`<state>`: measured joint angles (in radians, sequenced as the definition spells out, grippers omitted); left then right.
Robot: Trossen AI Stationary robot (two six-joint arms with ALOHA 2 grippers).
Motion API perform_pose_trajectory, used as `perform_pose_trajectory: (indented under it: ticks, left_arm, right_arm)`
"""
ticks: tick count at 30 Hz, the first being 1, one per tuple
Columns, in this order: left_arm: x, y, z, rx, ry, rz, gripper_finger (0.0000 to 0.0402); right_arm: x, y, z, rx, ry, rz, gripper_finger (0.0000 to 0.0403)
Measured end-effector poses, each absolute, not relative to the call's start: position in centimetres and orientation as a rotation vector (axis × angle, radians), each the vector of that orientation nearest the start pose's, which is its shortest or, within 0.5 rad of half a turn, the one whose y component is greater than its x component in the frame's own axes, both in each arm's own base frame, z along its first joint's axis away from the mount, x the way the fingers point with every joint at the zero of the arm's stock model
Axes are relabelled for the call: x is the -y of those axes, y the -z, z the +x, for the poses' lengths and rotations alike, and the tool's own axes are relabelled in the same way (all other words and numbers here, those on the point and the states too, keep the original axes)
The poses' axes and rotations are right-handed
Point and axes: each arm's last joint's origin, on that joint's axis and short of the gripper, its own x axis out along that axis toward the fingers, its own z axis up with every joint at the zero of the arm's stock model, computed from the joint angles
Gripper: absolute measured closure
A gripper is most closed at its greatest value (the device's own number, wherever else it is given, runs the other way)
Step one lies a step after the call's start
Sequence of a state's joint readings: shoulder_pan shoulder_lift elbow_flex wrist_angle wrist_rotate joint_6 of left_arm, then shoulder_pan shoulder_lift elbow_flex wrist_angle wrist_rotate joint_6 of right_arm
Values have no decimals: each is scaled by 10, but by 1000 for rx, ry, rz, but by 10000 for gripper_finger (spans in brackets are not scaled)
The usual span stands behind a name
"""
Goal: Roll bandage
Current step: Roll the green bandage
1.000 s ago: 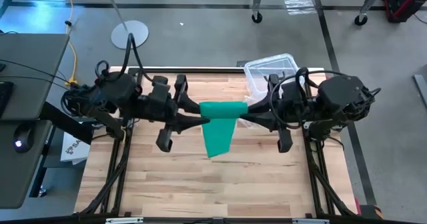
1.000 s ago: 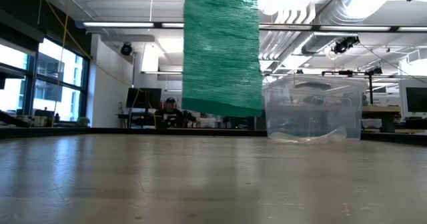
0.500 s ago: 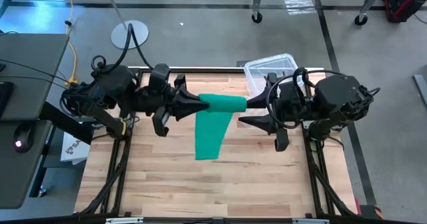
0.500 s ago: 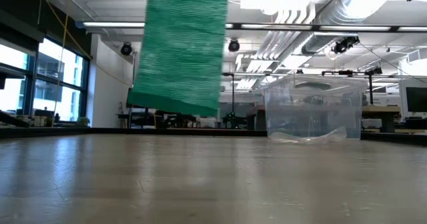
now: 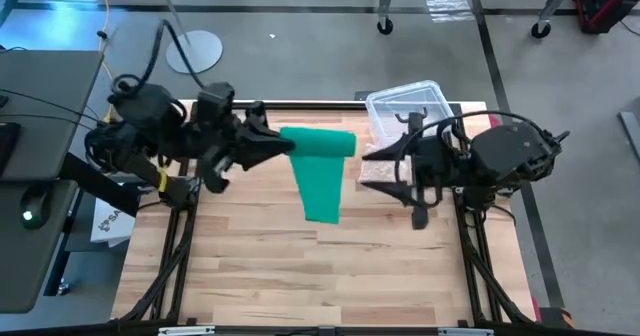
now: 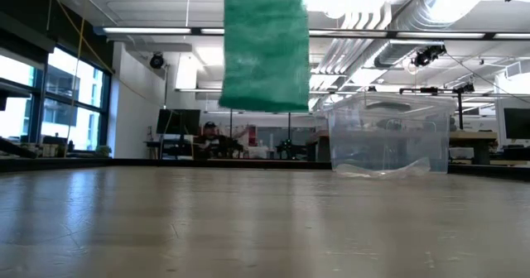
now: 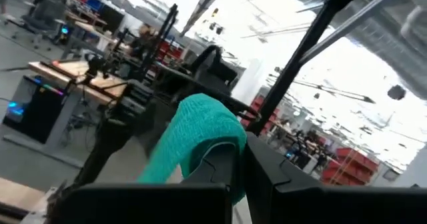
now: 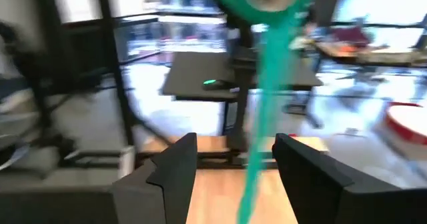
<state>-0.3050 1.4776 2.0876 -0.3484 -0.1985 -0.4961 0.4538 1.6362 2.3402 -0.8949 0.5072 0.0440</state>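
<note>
Above the wooden slatted bench (image 5: 250, 266), the left gripper (image 5: 288, 146) is seen clenched on one end of the partly rolled, solid green stretchy fabric bandage (image 5: 320, 166), which is held in the air with its loose tail hanging downward. To the right, well apart from the roll, the right gripper (image 5: 372, 167) is released, its fingers (image 8: 170, 164) spread, holding nothing. A clear plastic box (image 5: 405, 106) is seen beside it.
</note>
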Motion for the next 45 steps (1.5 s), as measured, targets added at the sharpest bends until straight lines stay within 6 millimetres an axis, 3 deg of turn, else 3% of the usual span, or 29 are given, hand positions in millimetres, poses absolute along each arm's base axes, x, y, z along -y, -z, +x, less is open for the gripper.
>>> perform_pose_trajectory:
  ticks: [4, 10, 15, 20, 22, 34, 45]
  left_arm:
    - [72, -584, 243, 241, 223, -580, 398]
    - [80, -571, 264, 165, 260, -606, 397]
    - [82, -574, 266, 173, 323, -656, 395]
    - [88, -569, 269, 123, 368, -699, 394]
    - [88, -570, 267, 113, 395, -727, 394]
    - [92, -550, 270, -104, 338, -782, 392]
    - [82, -547, 271, -125, 294, -785, 392]
  right_arm:
    - [-109, -551, 273, -129, 190, -80, 208]
    - [-114, -551, 305, -25, 168, -194, 208]
    - [-118, -548, 318, -1, 192, -341, 234]
    - [-112, -554, 310, -14, 317, -427, 358]
    - [-112, -559, 307, 1, 346, -456, 390]
    - [-125, -591, 279, 173, 423, -592, 402]
    - [-144, -608, 246, 264, 408, -605, 402]
